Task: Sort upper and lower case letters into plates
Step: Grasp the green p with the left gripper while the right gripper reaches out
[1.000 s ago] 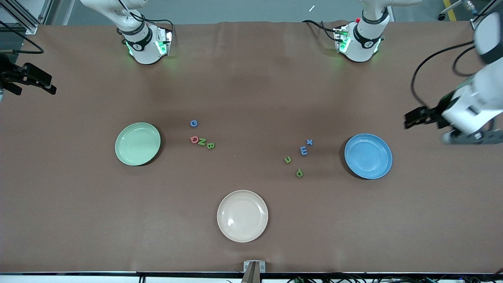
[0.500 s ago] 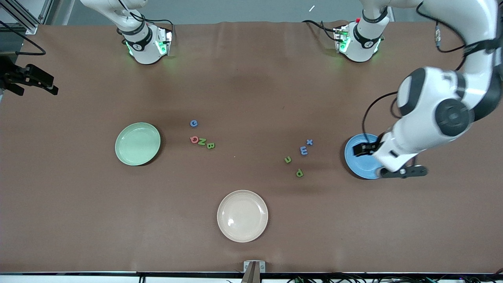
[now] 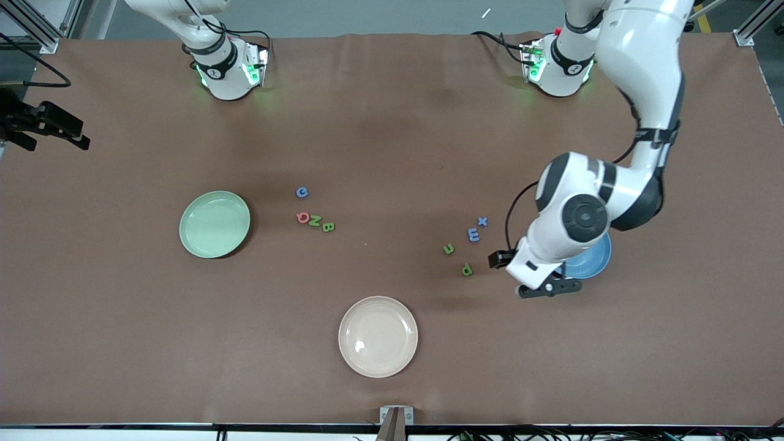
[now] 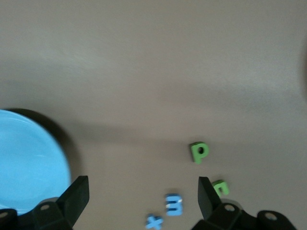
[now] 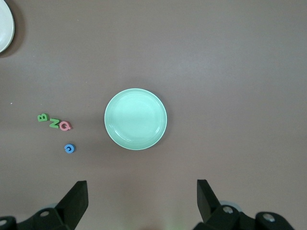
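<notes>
None of the sorting is done yet: all eight small chunky toy letters lie on the brown surface (image 3: 392, 141), and both task plates are bare.

The pale mint green round plate (image 3: 214, 223) sits toward the right arm's end of the surface. Just beside it, toward the middle, are the capitals: the blue G (image 3: 302, 192), and slightly nearer the front camera a short row of red Q (image 3: 302, 217), green N (image 3: 315, 221) and green B (image 3: 328, 227), close together.

The medium blue round plate (image 3: 597, 260) sits toward the left arm's end, partly covered in the front view by the left arm. Beside it, toward the middle, are the small letters: blue x (image 3: 482, 221), blue m (image 3: 473, 234), green u (image 3: 449, 248) and green p (image 3: 467, 269), loosely scattered. A cream-white round plate (image 3: 378, 336) lies nearer the front camera, between the two groups, and is empty too.

The left end effector (image 3: 499, 260) hangs over the surface between the green p and the blue plate, its fingers (image 4: 76, 196) spread wide and holding nothing; its wrist view shows the lower-case group close ahead. The right end effector (image 5: 141, 201) waits high at its own end of the surface, looking down over the mint green plate, jaws equally wide and empty.

Judging by this, the work is at its very start, with eight picks and placements left, likely beginning with a lower-case letter.
</notes>
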Tool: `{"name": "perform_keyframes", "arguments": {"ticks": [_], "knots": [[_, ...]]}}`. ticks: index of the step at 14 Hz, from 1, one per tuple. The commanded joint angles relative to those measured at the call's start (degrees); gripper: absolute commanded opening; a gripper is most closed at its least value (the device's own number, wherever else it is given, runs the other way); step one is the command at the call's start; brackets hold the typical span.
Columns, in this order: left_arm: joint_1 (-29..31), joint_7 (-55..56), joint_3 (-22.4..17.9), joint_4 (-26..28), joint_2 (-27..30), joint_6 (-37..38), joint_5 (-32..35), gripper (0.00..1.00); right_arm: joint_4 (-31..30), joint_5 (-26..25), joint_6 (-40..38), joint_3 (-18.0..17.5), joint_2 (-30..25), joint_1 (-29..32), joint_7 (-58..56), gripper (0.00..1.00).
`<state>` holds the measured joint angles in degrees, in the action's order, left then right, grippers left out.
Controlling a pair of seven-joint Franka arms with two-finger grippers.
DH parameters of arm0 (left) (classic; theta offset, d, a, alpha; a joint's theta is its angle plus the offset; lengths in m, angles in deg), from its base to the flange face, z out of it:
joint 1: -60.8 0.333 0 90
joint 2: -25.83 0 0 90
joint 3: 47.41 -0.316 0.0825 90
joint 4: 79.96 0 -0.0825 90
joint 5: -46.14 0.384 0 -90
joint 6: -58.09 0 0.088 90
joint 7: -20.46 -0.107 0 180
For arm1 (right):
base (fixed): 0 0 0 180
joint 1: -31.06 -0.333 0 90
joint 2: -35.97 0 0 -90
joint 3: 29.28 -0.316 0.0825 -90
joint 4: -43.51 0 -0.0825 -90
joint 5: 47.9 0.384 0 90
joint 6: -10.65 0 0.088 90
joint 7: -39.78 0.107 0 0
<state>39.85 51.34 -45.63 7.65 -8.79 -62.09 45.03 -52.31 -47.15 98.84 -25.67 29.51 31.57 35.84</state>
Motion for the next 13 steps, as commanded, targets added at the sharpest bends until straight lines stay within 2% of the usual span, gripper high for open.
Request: {"name": "perform_keyframes", "arguments": {"ticks": [1,5,9,13], "knots": [[-2.68,6.98,-0.81,-8.14,-7.54,0.21,0.85,1.0,-0.69,-0.39,0.06,-0.18,-1.02,0.01,1.04,1.0],[-5.06,18.22,-0.98,-10.97,-12.74,-5.39,1.2,1.0,2.03,-0.3,0.06,-0.01,0.91,0.36,0.34,1.0],[-6.03,20.01,-0.89,-10.79,-14.77,-6.3,1.2,1.0,2.74,-0.13,0.15,-0.01,2.67,0.45,0.25,1.0],[-6.82,23.96,-0.89,-10.35,-15.92,-6.3,1.46,0.98,3.35,-0.3,1.73,0.08,10.56,0.63,0.25,1.0]]}}
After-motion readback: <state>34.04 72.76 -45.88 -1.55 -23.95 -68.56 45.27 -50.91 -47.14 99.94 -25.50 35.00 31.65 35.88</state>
